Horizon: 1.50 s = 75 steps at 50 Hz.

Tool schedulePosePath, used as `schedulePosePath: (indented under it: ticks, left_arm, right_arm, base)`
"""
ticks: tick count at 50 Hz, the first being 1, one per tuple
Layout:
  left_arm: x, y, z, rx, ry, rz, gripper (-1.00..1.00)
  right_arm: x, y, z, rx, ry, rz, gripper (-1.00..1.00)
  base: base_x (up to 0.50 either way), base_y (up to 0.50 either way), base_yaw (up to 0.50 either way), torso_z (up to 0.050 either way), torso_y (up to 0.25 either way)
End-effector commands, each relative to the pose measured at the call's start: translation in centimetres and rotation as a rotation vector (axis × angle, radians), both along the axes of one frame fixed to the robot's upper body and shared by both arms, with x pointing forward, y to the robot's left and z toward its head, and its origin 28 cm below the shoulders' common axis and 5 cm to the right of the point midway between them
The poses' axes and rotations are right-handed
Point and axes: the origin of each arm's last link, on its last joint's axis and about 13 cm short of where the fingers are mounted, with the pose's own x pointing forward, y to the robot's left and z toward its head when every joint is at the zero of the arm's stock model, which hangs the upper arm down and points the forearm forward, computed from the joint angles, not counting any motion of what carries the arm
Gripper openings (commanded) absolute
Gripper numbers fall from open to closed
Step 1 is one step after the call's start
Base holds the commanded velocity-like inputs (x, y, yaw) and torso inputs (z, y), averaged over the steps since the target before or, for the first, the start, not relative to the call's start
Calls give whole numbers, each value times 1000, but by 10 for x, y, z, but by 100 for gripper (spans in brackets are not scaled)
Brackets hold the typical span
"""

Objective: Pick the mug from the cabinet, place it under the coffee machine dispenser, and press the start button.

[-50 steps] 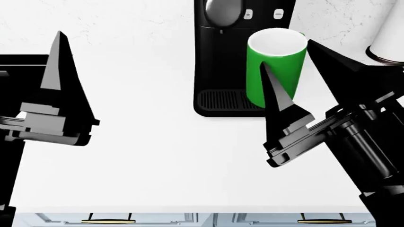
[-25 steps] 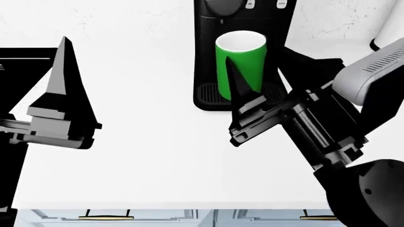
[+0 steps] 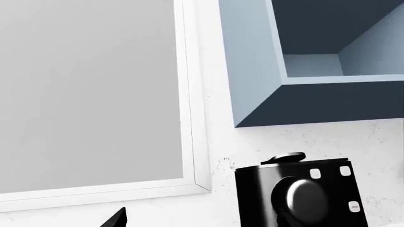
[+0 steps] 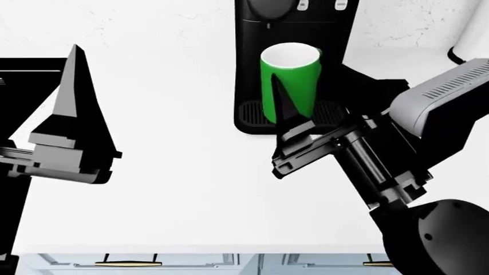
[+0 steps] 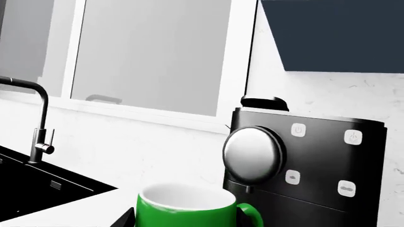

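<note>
Gripping the mug (image 4: 290,83) between its black fingers, the right gripper (image 4: 306,103) held the green cup over the ribbed drip tray (image 4: 252,114) of the coffee machine (image 4: 294,34), whose silver dispenser (image 5: 254,153) sat above and behind the rim. Whether the base had touched the tray could not be told. Done well, the step called for centring the cup beneath the nozzle, lowering it flat, then letting go gently so the handle (image 5: 251,215) did not catch. The left gripper (image 4: 73,132) hung empty over the white table (image 4: 176,189), well apart, its fingers spread open. White buttons (image 5: 298,130) lined the machine's front.
</note>
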Motion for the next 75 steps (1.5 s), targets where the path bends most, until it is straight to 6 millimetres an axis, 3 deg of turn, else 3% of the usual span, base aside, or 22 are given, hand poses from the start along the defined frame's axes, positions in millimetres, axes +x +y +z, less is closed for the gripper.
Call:
schedulePosePath:
  ticks: [1,24,33,75]
  left_arm:
    - [-1,0,0,2,-4,-1,100]
    - [-2,0,0,19,-1,2,100]
    - [-3,0,-1,20,5,-1,100]
    - [-4,2,0,7,-13,-1,100]
  right_arm:
    - [1,1,-4,-7,4,-14,-100]
    - [15,7,-6,16,20,-35,-100]
    - [15,8,-5,23,22,-44,-100]
    - [43,18,-7,50,57,-98,-100]
  base:
    - [0,0,0,0,0]
    - [0,0,0,0,0]
    - [0,0,0,-47,-47]
    - [0,0,0,0,0]
